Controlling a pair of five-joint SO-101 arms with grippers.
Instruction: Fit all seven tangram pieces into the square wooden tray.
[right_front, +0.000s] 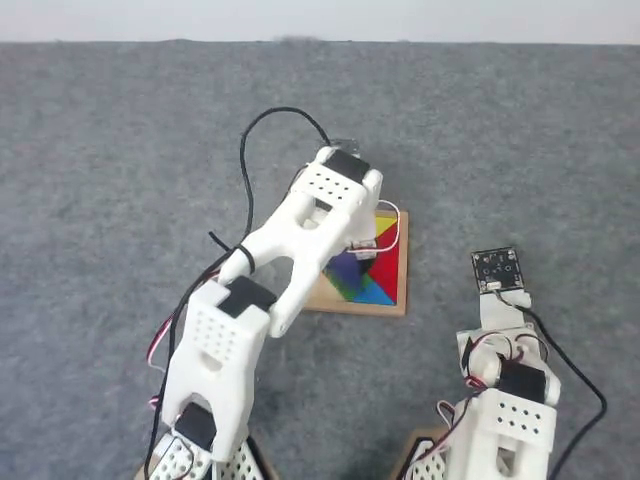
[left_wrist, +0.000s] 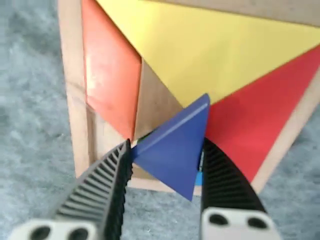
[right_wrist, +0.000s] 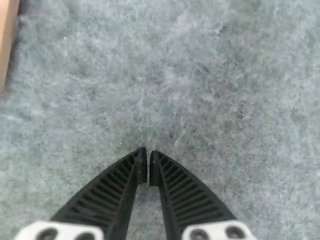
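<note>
Counter (right_front: 120, 150): grey felt, carries the tray.
Tray (right_front: 403, 262): wooden, mid-counter; my L arm (right_front: 290, 260) crosses over it and hides approx half.
Laid pieces: yellow (left_wrist: 210, 55), red (left_wrist: 250, 120), orange (left_wrist: 107, 75) flat in tray; bare wood gap betw orange & yellow.
Blue triangle (left_wrist: 175, 150): clamped in my L end effector (left_wrist: 167, 150), over that gap by tray rim.
R end effector (right_wrist: 148, 152): over bare felt, fingers pressed together, empty.

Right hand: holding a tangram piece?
No, the right hand is shut on nothing, above the grey carpet.
</note>
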